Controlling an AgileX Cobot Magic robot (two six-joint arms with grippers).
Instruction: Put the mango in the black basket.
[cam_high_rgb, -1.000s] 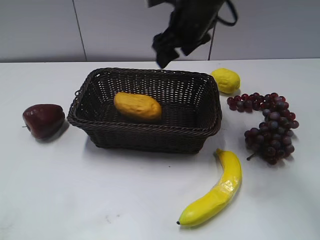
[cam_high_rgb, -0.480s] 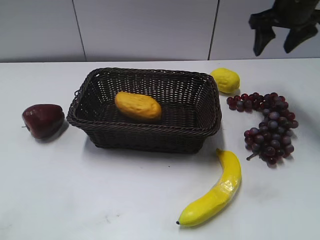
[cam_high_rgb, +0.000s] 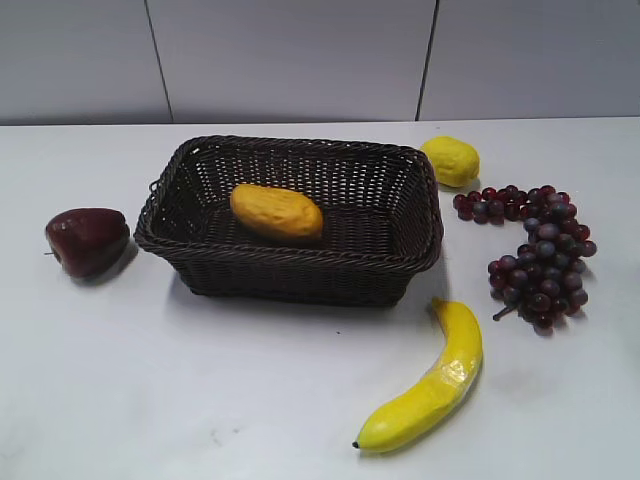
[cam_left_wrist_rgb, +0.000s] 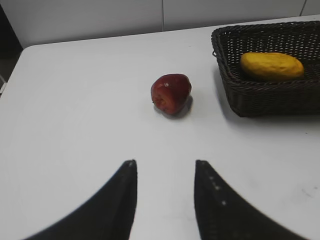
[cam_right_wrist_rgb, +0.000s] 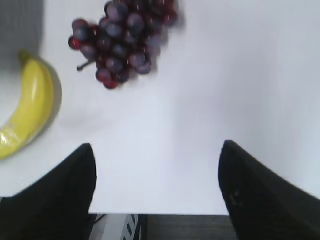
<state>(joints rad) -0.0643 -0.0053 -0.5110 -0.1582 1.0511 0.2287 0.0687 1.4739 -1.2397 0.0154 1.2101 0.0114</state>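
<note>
The orange-yellow mango lies inside the black basket at mid table; both also show in the left wrist view, the mango in the basket at upper right. No gripper shows in the exterior view. My left gripper is open and empty over bare table, left of the basket. My right gripper is open wide and empty above the table's edge, with nothing between its fingers.
A dark red apple sits left of the basket, also in the left wrist view. A lemon, purple grapes and a banana lie to the right. The right wrist view shows the grapes and the banana.
The right arm moved from above the basket to the upper right and then out of the exterior view. The mango stays in the basket.
</note>
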